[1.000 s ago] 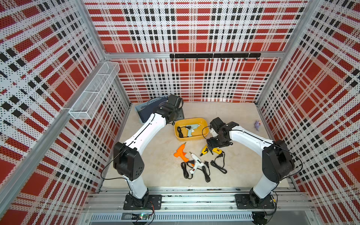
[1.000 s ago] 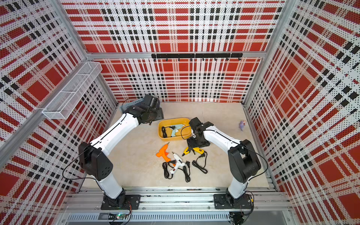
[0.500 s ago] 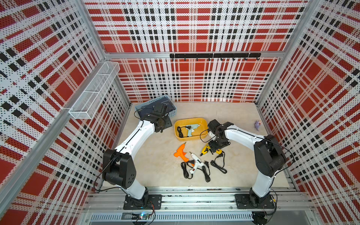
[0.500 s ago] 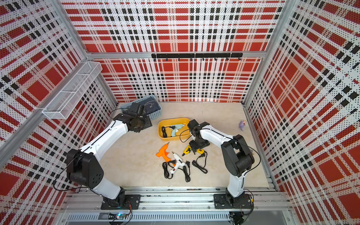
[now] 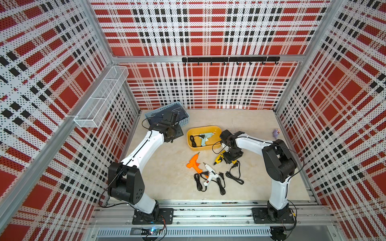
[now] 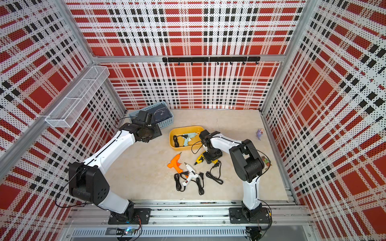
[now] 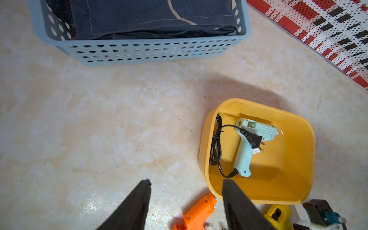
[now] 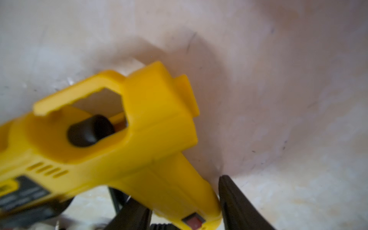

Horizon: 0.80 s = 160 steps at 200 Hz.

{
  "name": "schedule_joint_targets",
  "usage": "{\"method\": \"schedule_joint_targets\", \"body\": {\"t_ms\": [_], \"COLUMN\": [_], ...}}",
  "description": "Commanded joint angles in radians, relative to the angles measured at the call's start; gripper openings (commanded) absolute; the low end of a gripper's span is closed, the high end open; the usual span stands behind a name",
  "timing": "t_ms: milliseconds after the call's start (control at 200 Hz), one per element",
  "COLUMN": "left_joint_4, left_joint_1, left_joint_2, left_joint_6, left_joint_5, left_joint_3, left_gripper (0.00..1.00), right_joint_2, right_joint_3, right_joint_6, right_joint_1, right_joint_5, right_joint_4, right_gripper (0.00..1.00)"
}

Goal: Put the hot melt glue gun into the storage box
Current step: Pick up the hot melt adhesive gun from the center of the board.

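On the worktop just in front of the storage box (image 5: 188, 139), the yellow glue gun (image 8: 139, 149) lies flat, its barrel slanting toward the left arm's side. The right pincer (image 8: 183, 195) straddles its handle; clamped or not, I cannot tell. The left pincer (image 7: 187, 181) hangs apart, empty. The box's right end looks free, and the cord (image 5: 235, 176) trails.
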Motion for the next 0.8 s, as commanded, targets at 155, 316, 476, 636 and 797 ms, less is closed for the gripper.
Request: {"method": "schedule_joint_targets", "body": {"t_ms": [155,316,476,636,797], "left_joint_4": [0.017,0.02,0.023,0.023,0.025], "left_joint_1": [0.007,0.007,0.009,0.01,0.012], "left_joint_2": [-0.023,-0.014,0.003,0.014,0.011], "left_joint_6": [0.01,0.012,0.016,0.016,0.017], "left_joint_5": [0.003,0.004,0.007,0.003,0.0], "left_joint_3": [-0.003,-0.003,0.011,0.027,0.029], "left_gripper": [0.63,0.63,0.63,0.63,0.63], "right_joint_2": [-0.045,-0.153,-0.22,-0.227,-0.125], "right_joint_3": [-0.052,0.009,0.163,0.396,0.736], "right_joint_6": [0.021,0.024,0.04,0.13,0.293], "right_joint_1": [0.006,0.018,0.032,0.035,0.035], "right_joint_5": [-0.04,-0.031,-0.027,-0.044,-0.127], "right_joint_4": [0.006,-0.112,-0.253,-0.323,-0.297], "right_gripper": [0.25,0.17,0.15,0.15,0.13]}}
